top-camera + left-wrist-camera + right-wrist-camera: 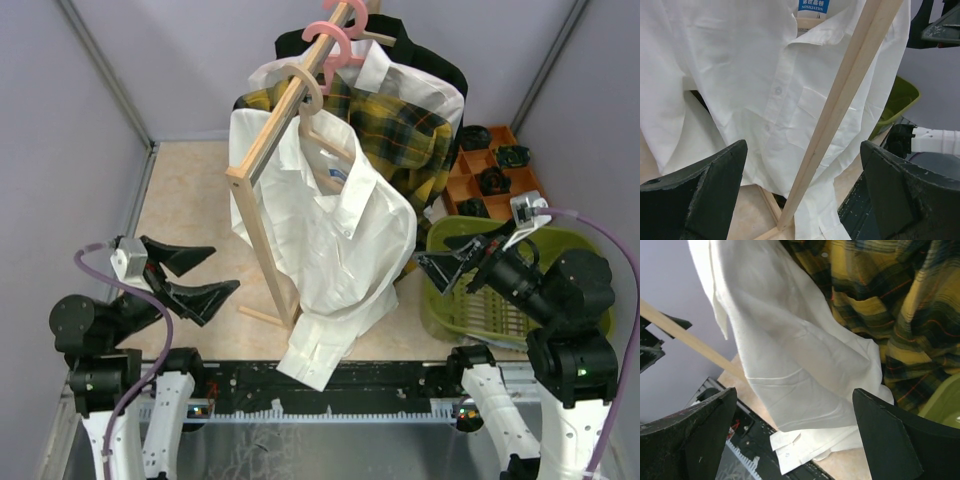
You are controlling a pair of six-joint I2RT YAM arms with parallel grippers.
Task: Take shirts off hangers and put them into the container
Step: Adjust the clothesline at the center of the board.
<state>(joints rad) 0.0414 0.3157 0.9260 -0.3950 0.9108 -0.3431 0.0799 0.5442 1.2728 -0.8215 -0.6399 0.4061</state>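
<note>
The front white shirt (330, 230) hangs from a beige hanger (305, 88) on the rack, its cuff drooping over the table's near edge. Behind it hang a yellow-and-green plaid shirt (400, 130), another white shirt (425, 88) and a black shirt (435, 55), with pink hangers (335, 40) hooked on the bar. The olive-green container (450, 310) sits at the right. My left gripper (225, 270) is open, left of the white shirt (765, 75) and apart from it. My right gripper (432, 272) is open over the container's near-left corner, facing the shirt's (790, 350) hem.
The wooden rack's upright (840, 100) stands between my left gripper (803, 145) and the shirt. An orange compartment tray (495, 165) with dark parts sits behind the container. Grey walls close in both sides. The plaid shirt (880, 300) hangs just beyond my right gripper (794, 391).
</note>
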